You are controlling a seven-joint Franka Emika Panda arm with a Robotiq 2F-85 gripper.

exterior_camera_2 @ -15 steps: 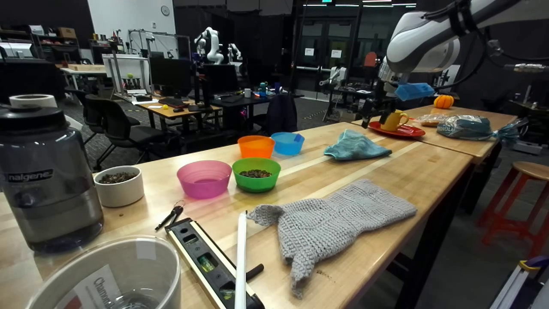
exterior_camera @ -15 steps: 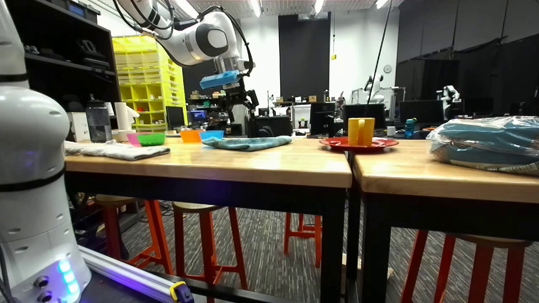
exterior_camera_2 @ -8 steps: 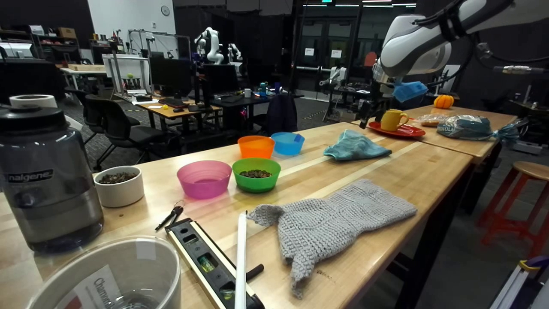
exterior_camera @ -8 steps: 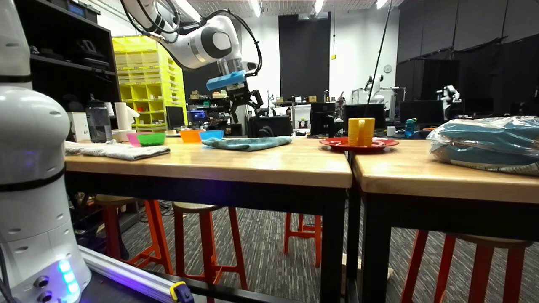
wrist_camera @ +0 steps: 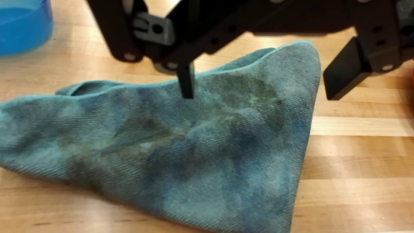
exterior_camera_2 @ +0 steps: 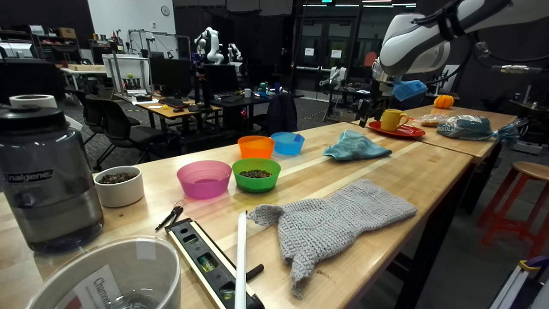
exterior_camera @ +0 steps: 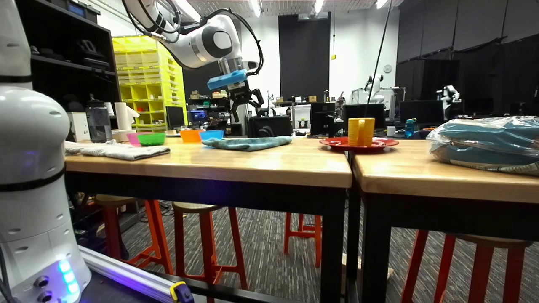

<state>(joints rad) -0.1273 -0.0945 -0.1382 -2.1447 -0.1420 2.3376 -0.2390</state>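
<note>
A blue-green mottled cloth (wrist_camera: 200, 145) lies folded on the wooden table, seen also in both exterior views as a crumpled teal cloth (exterior_camera: 252, 144) (exterior_camera_2: 354, 146). My gripper (wrist_camera: 263, 87) comes in from the top of the wrist view, its fingers wide apart with nothing between them. One fingertip (wrist_camera: 186, 84) appears over the cloth's upper edge, the other to the right of the cloth. In an exterior view the gripper (exterior_camera: 247, 114) hangs well above the cloth, touching nothing. A blue bowl (wrist_camera: 24, 30) stands to the cloth's left in the wrist view.
A yellow mug (exterior_camera_2: 391, 120) rests on a red plate (exterior_camera_2: 396, 133) beyond the cloth. Orange (exterior_camera_2: 256, 147), pink (exterior_camera_2: 204, 179) and green (exterior_camera_2: 256, 176) bowls, a grey knit cloth (exterior_camera_2: 343, 214), a spirit level (exterior_camera_2: 210, 262) and a dark bottle (exterior_camera_2: 47, 180) share the table. A bagged item (exterior_camera: 488, 141) lies on the adjoining table.
In the exterior views, the arm has shifted a little and its hand has tilted, uncovering more of the yellow mug. Most of this came in the earlier half second. The gripper stays open.
</note>
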